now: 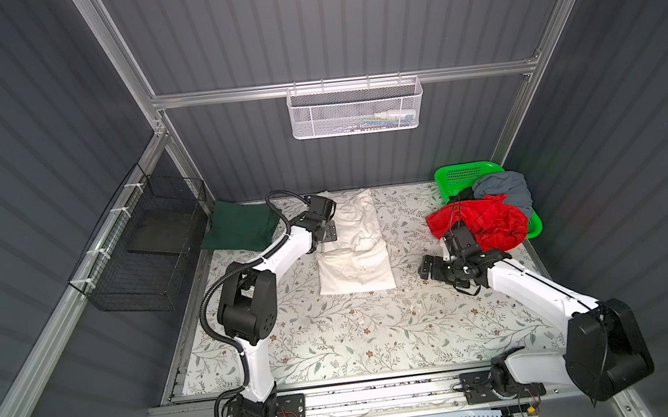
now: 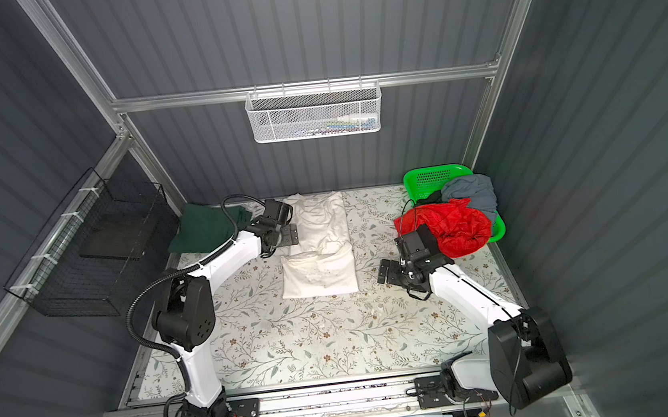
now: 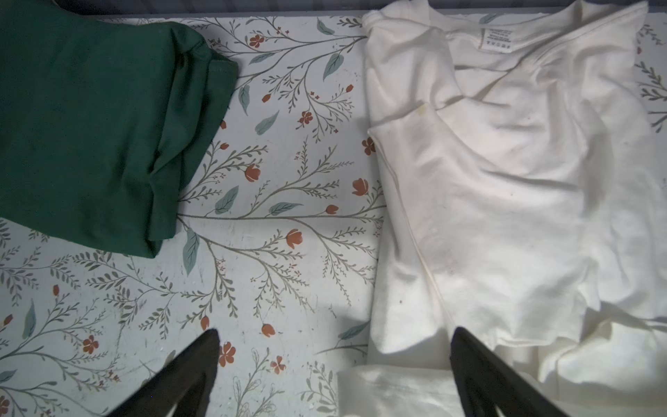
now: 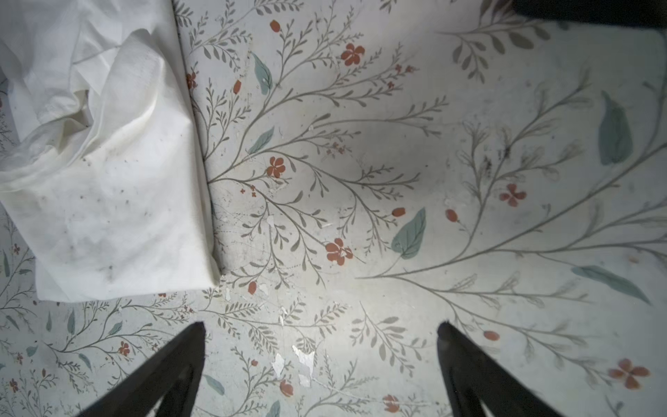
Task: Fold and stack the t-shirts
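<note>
The off-white t-shirt (image 1: pixel 357 224) lies on the far middle of the floral tabletop (image 1: pixel 336 334). It is laid as a long strip with its collar towards the back wall, and its near part is a wider, flat folded slab. The dark green t-shirt (image 1: pixel 238 229) sits folded in the far left corner, apart from the white one, with bare tabletop between them. On the far right, the red t-shirt (image 1: pixel 479 220) spills crumpled over the near rim of the bright green basket (image 1: pixel 462 174). The grey-blue t-shirt (image 1: pixel 504 191) is bunched behind it, and a scrap of the black t-shirt (image 1: pixel 464 194) shows beside that.

The left tool (image 1: pixel 328 232) hangs at the left edge of the white strip, its jaws wide apart and gripping nothing. In the left wrist view (image 3: pixel 334 335), one finger is over bare tabletop and the other over white cloth. The right tool (image 1: pixel 428 268) hovers just right of the folded slab, jaws likewise spread and empty. In the right wrist view (image 4: pixel 321 325), both fingers stand over bare tabletop, with the slab's corner off to one side.
</note>
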Action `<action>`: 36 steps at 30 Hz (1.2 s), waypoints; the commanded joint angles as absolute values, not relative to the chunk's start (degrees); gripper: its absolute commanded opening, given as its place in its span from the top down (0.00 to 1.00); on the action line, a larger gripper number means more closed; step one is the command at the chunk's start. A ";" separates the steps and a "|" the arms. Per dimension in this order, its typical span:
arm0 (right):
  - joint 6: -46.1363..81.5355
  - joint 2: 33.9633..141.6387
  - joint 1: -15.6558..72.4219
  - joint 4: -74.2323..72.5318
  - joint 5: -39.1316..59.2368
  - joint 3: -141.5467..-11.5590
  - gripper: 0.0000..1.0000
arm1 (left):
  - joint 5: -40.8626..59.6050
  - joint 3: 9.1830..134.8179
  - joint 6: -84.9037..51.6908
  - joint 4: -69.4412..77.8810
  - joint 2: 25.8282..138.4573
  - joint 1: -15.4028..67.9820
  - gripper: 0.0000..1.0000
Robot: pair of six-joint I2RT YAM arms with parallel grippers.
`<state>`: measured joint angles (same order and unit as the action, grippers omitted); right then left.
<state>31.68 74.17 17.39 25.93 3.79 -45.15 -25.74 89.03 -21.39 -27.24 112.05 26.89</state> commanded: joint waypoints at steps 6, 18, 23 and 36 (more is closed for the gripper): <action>36.96 75.68 17.40 19.88 7.93 -43.46 0.01 | -28.01 83.76 -22.41 -25.86 107.26 25.96 0.00; 44.12 75.53 21.99 13.08 13.46 -38.09 0.01 | -22.59 73.33 -24.26 -24.65 97.91 24.26 0.00; 47.15 77.74 22.59 10.09 15.69 -37.31 0.01 | -11.92 68.39 -26.60 -19.89 96.22 24.28 0.04; 49.42 75.42 22.58 13.09 11.79 -35.43 0.01 | 6.98 69.74 -29.86 -11.25 104.99 31.00 0.24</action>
<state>48.71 76.47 22.39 11.35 13.78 -36.01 3.57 67.68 -29.19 -12.21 103.55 29.23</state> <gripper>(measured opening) 0.991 0.769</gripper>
